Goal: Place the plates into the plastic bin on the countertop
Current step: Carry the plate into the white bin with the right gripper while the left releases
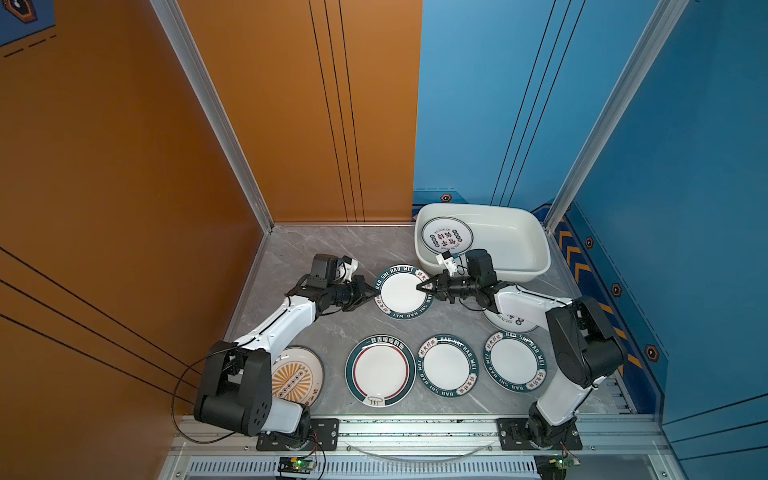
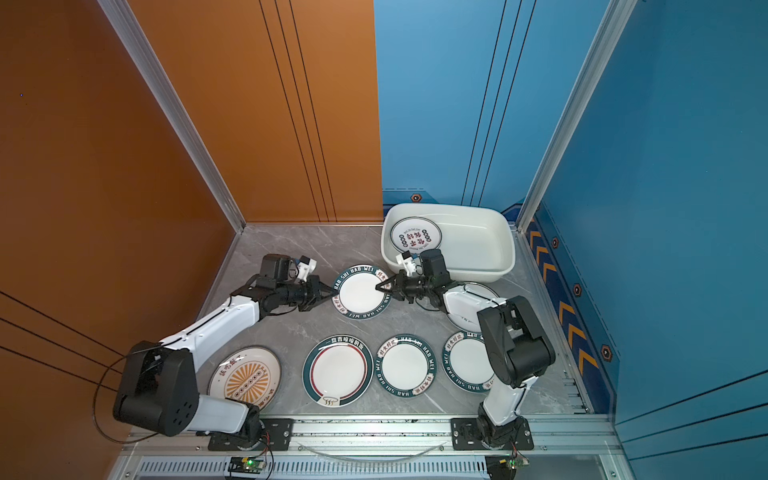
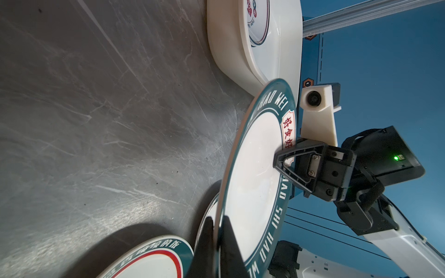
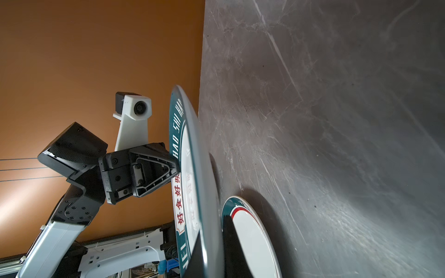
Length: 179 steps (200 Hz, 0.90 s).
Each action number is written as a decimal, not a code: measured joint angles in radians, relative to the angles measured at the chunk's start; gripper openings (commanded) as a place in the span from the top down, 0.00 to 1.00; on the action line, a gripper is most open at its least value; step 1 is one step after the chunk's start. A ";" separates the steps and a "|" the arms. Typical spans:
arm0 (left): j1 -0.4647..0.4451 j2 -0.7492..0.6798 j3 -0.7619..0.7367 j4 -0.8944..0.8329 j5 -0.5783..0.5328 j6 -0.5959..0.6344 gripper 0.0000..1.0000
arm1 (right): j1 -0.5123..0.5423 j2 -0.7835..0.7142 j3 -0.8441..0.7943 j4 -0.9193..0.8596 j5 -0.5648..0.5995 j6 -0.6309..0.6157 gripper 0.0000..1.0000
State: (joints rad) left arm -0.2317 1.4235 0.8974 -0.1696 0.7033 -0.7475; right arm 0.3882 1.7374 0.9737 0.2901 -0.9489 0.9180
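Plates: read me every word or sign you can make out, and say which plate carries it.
"HAO SHI HAO WEI": green rim of the held plate and both small front-row plates.
"好食好味": red, on white patches of those rims.
"一盘香喷喷的饭": rim of the large red-ringed plate.
Sunburst plate: characters blurred.
Plate with red characters in the plastic bin: lettering too small.
Half-hidden plate: unreadable.

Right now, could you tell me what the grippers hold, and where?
Both hold one plate by its rim: left gripper on one side, right gripper opposite.
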 measured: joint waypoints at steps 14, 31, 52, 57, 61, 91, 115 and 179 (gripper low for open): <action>-0.009 0.000 0.001 -0.005 -0.015 0.006 0.81 | 0.000 0.000 0.000 -0.005 0.002 -0.004 1.00; -0.020 0.000 0.001 -0.010 -0.022 0.023 0.67 | 0.000 -0.004 0.005 -0.042 0.007 -0.024 1.00; -0.032 0.000 0.002 -0.019 -0.019 0.039 0.50 | -0.003 -0.030 0.045 -0.170 0.045 -0.090 1.00; -0.033 0.000 0.003 -0.023 -0.020 0.037 0.45 | -0.005 -0.037 0.060 -0.209 0.056 -0.110 1.00; -0.036 0.000 0.003 -0.025 -0.020 0.042 0.41 | -0.008 -0.045 0.073 -0.240 0.070 -0.128 1.00; -0.038 -0.009 0.003 -0.050 -0.024 0.062 0.02 | -0.068 -0.114 0.201 -0.479 0.166 -0.251 1.00; -0.045 -0.043 0.003 -0.063 -0.044 0.080 0.02 | -0.167 -0.155 0.295 -0.612 0.242 -0.312 1.00; -0.046 -0.126 -0.014 -0.051 -0.082 0.089 0.02 | -0.497 -0.114 0.590 -0.825 0.454 -0.344 1.00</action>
State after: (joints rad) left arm -0.2775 1.2976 0.8837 -0.2207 0.6209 -0.6582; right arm -0.1093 1.6230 1.5635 -0.5346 -0.4946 0.5735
